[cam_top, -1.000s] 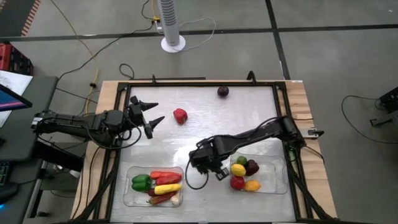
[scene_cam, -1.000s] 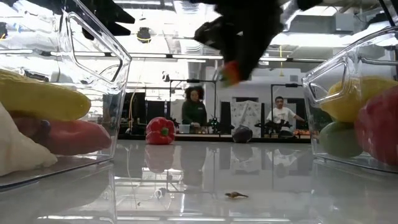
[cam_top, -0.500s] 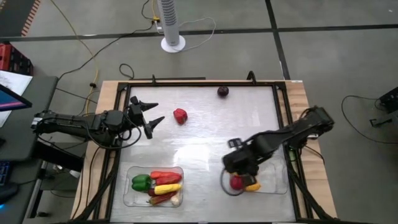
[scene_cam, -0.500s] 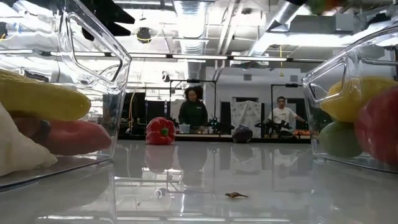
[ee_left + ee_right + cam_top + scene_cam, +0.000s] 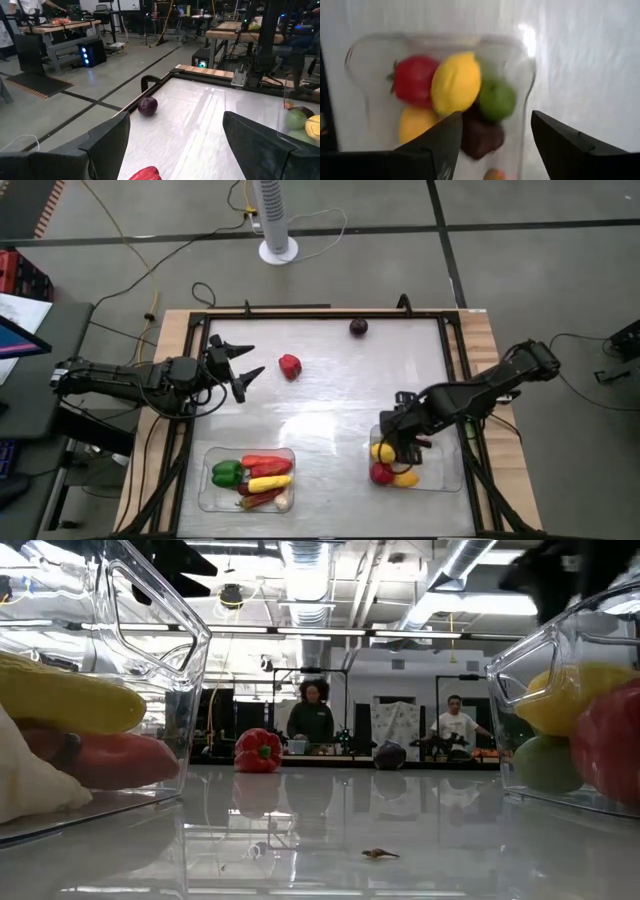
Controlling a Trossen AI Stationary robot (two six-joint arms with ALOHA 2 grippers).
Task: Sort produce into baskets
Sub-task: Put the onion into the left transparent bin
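Looking across the shiny white counter (image 5: 330,395), we saw two people in the room behind; both hands, left (image 5: 243,361) and right (image 5: 490,132), were spread, and the right tray (image 5: 450,470) was half hidden.

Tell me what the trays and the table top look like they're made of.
The right tray and left tray look like clear, glossy hard plastic: the produce shows through and the rims catch highlights. The table top seems a smooth, glossy white sheet, mirroring the red pepper.
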